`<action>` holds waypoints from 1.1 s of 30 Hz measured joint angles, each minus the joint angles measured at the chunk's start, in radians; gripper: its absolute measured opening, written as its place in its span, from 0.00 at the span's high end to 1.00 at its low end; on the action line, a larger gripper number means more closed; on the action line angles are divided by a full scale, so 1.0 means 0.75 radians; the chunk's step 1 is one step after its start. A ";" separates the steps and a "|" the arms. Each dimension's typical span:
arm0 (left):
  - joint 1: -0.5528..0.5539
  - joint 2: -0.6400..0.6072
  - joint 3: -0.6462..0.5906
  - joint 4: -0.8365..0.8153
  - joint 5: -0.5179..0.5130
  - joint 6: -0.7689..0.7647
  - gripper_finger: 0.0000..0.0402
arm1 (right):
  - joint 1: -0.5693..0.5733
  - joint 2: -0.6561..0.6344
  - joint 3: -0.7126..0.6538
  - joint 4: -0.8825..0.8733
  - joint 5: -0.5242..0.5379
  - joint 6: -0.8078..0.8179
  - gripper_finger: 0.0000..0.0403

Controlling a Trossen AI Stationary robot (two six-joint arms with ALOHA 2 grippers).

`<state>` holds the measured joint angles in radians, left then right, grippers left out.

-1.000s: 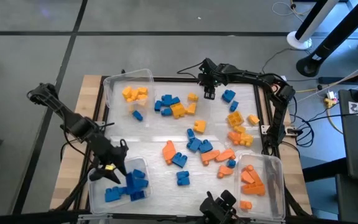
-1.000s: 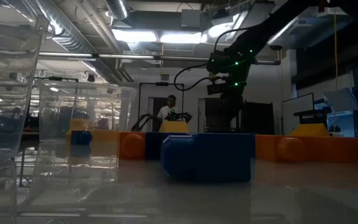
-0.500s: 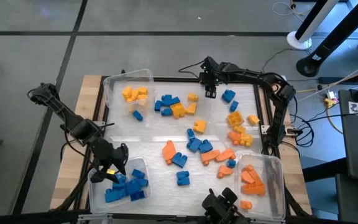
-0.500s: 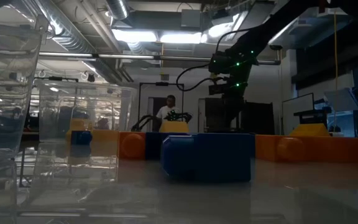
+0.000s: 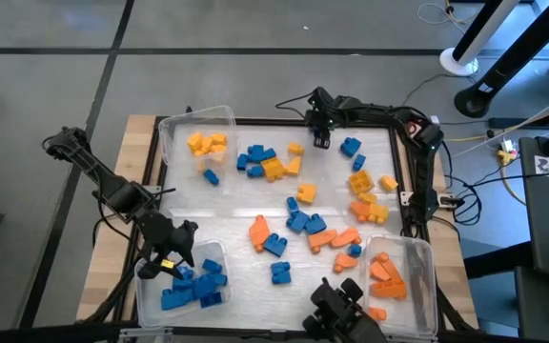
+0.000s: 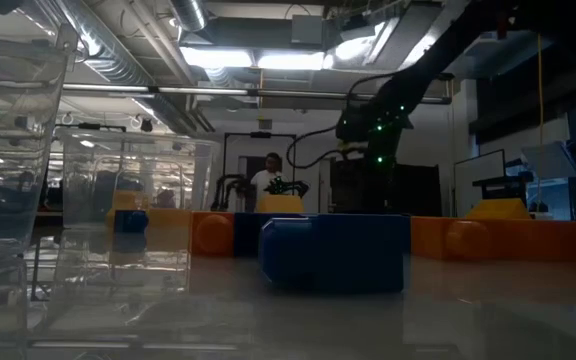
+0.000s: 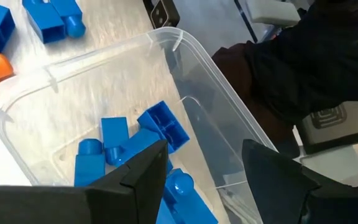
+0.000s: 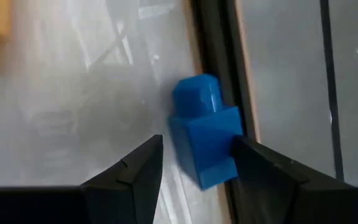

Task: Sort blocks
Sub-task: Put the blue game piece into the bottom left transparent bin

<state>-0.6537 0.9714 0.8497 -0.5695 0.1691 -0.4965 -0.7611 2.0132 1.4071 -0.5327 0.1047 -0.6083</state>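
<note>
The right gripper, jaws spread and empty, is hovering at twelve o'clock over a blue block lying against the worktop's rim; the rim may be blocking one jaw there. The left gripper, also spread, is hanging over the blue bin.
</note>
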 joint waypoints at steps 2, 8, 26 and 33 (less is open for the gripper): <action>0.000 0.000 0.000 -0.003 -0.001 0.000 0.51 | -0.007 0.018 0.001 0.033 0.003 0.000 0.51; 0.001 -0.001 0.000 -0.006 -0.014 0.006 0.51 | -0.023 0.032 0.003 0.059 -0.006 0.004 0.51; 0.001 -0.001 0.000 -0.035 -0.027 0.106 0.51 | 0.025 0.112 0.005 -0.050 -0.073 0.118 0.66; 0.001 -0.007 0.000 -0.034 -0.049 0.254 0.51 | 0.026 0.107 0.003 -0.052 -0.103 0.174 0.67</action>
<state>-0.6529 0.9662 0.8497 -0.5951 0.1325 -0.3058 -0.7418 2.0932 1.4092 -0.5716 0.0272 -0.4777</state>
